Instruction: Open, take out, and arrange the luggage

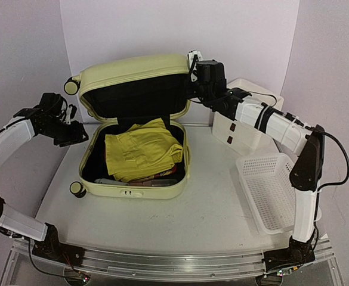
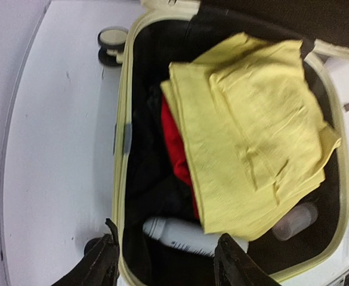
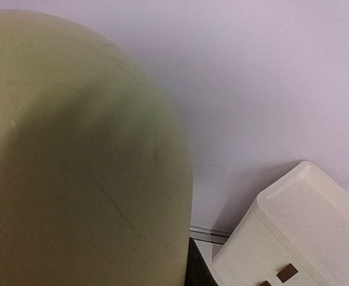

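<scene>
Black left gripper [image 2: 168, 241] at the far left, jaws about half open, holding nothing, hanging by the left rim of the luggage [image 1: 132, 189] and touching none of it. Framed between its fingertips in the wrist view, a white bottle [image 2: 180, 233] lying on its side in the black lining; dark marks on the bottle, too blurred to read. Just right of the gripper, a small clear bottle [image 2: 296, 219], partly tucked under a folded yellow garment [image 2: 252, 131]. Ahead of the gripper, a red cloth [image 2: 175, 143], only a strip showing at the garment's left edge, the rest covered. Further ahead, one black caster wheel [image 2: 112, 39] outside the rim.

Luggage lying open on the table [image 1: 180, 220], pale yellow-green lid propped upright at the back.

Right gripper [image 1: 193, 59] up at the lid's top right corner. Only one dark fingertip in sight in its own wrist view, which is mostly blurred shell, so cannot tell whether spread or clamped.

Below and right of that gripper, a white drawer box [image 3: 293, 238] with dark handles, cut off by the frame edge. Nearer the arm bases, a white mesh basket [image 1: 269, 190].
</scene>
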Tool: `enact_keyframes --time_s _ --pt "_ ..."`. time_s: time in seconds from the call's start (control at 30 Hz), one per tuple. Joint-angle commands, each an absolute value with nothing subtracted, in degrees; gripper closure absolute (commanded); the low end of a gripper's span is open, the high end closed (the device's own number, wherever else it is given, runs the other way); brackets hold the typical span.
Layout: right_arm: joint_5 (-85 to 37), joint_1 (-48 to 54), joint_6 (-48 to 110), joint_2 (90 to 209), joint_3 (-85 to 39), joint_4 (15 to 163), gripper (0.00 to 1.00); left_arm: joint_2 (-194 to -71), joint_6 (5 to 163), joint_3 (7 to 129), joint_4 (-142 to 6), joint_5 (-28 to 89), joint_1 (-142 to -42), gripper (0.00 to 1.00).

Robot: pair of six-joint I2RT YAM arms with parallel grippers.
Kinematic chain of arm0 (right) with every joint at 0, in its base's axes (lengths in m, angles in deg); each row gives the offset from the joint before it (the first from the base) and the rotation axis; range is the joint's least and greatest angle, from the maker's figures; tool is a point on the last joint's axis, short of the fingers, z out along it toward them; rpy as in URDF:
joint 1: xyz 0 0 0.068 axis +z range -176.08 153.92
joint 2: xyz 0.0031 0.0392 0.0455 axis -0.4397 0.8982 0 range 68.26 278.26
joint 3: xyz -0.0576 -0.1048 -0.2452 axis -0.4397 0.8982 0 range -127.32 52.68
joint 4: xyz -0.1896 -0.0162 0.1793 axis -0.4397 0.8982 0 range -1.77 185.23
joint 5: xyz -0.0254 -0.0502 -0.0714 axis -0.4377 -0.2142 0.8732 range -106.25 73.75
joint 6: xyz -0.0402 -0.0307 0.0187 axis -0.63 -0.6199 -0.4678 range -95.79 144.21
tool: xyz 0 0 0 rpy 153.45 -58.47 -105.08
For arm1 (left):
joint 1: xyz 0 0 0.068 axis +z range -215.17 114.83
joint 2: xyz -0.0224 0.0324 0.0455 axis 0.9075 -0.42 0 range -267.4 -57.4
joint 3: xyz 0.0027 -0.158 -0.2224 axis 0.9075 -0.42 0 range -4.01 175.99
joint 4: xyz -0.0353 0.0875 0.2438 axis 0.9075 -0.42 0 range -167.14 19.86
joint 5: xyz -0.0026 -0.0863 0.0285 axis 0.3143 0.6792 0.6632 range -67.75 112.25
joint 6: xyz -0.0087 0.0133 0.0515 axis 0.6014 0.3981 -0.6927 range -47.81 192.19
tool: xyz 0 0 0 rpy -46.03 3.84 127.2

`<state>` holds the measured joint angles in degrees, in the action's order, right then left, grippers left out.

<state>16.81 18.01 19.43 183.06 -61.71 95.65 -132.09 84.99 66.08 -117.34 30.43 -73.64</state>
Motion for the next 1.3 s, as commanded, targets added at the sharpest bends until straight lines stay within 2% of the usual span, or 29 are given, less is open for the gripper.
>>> enact_keyframes --time_s 0.0,0.17,0.37,0.5,0.63,0.67,0.73,0.9,0.97,1.2,1.27 --pt "13.7 18.7 21.4 182.7 -67.6 90.7 0.9 -130.8 88.9 69.6 -101.7 35.3 -73.9 0.48" --pt "13.5 18.7 21.4 183.0 -68.6 90.8 0.9 -132.6 98.1 69.9 -91.3 41.4 -74.1 0.58" --pt "13.1 18.7 21.1 182.9 -68.7 90.8 0.86 -135.5 107.1 71.8 -81.8 41.7 -74.1 0.64" --pt "12.5 18.4 20.8 182.3 -67.4 90.6 0.7 -140.5 114.1 78.7 -80.7 40.4 -74.1 0.67" --pt "11.7 17.5 22.2 181.5 -65.2 90.6 0.66 -145.0 124.0 84.3 -77.3 37.7 -74.1 0.65" --pt "11.2 17.1 22.8 181.3 -64.5 90.6 0.62 -146.2 126.8 85.5 -76.4 37.0 -74.0 0.63" --pt "9.9 16.0 24.8 180.5 -63.0 90.6 0.43 -148.9 130.8 88.5 -75.0 36.2 -74.1 0.58" --pt "3.6 12.1 31.4 180.2 -60.4 90.7 0.17 -157.3 139.3 95.9 -71.3 33.9 -74.4 0.54" --pt "-0.6 9.3 35.1 181.5 -61.6 91.4 0.12 -160.8 141.4 98.7 -67.7 33.6 -74.4 0.53" --pt "-13.5 0.9 45.6 192.3 -76.2 98.2 0.03 -175.2 141.4 117.5 -66.7 34.3 -74.3 0.51" --pt "-15.0 0.1 46.3 193.1 -76.4 99.0 0.02 -178.0 141.2 120.3 -66.7 36.2 -74.4 0.52"
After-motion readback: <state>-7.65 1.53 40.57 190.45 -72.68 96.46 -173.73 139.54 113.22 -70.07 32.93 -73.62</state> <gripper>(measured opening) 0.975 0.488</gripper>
